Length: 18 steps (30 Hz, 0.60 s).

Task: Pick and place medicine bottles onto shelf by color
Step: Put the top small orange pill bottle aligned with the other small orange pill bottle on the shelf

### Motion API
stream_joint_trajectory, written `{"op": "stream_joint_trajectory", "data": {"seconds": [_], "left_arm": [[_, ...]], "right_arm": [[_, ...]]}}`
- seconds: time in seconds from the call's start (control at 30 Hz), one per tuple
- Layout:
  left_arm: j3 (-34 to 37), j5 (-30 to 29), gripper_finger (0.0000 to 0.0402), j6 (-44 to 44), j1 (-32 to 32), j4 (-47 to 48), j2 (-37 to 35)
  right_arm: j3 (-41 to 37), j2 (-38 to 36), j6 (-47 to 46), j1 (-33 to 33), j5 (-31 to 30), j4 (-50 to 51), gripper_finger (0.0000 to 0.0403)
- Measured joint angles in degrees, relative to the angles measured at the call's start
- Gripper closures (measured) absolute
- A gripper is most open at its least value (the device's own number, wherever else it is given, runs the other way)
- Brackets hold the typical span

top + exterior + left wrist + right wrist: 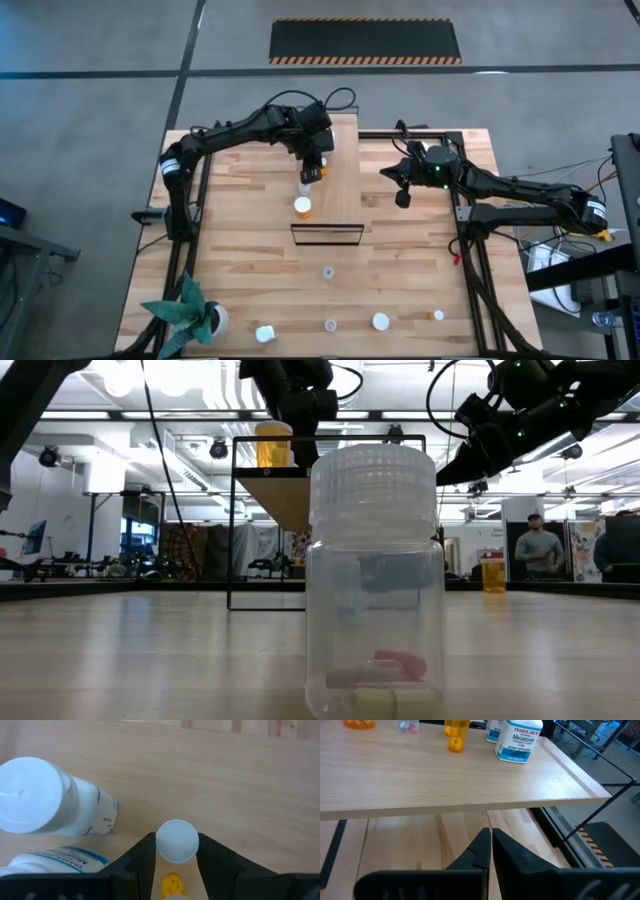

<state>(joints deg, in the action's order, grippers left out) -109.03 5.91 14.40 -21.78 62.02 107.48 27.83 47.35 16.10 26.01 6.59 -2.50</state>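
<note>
The shelf (445, 780) is a pale board on a thin dark frame, running from near to far across the middle of the table (240, 270). On it stand two white medicine bottles (519, 740), an orange bottle (303, 207) and a clear one (407, 726). My left gripper (176, 837) hangs over the board, shut on a small orange bottle with a white cap (456, 732). My right gripper (490, 835) is shut and holds nothing, right of the shelf and slightly above board level. My left gripper pinches the small orange bottle's white cap (177, 840) between its two fingers, one on each side. The fingers slant down at it from above. The bottle stands upright under them, its orange body (172, 882) below the cap. I cannot tell whether its base rests on the board.
A clear bottle (375, 580) stands on the table right in front of the low camera. More bottles (380, 321) are scattered near the table's near edge, beside a white pot with a green plant (195, 315) at the near left corner. A person (540, 555) stands in the room behind.
</note>
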Motion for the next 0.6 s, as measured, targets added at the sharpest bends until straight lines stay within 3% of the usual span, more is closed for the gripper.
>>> {"op": "stream_joint_trajectory", "data": {"seconds": [0.27, 0.6], "left_arm": [[0.0, -0.04, 0.0281, 0.97, 0.0, -0.07, -0.02], [0.07, -0.39, 0.0234, 1.0, 0.02, -0.09, -0.02]], "right_arm": [[0.0, 0.0, -0.01, -0.01, 0.0, 0.01, 0.0394], [0.0, 0.0, 0.07, -0.01, 0.0, 0.04, 0.0394]]}}
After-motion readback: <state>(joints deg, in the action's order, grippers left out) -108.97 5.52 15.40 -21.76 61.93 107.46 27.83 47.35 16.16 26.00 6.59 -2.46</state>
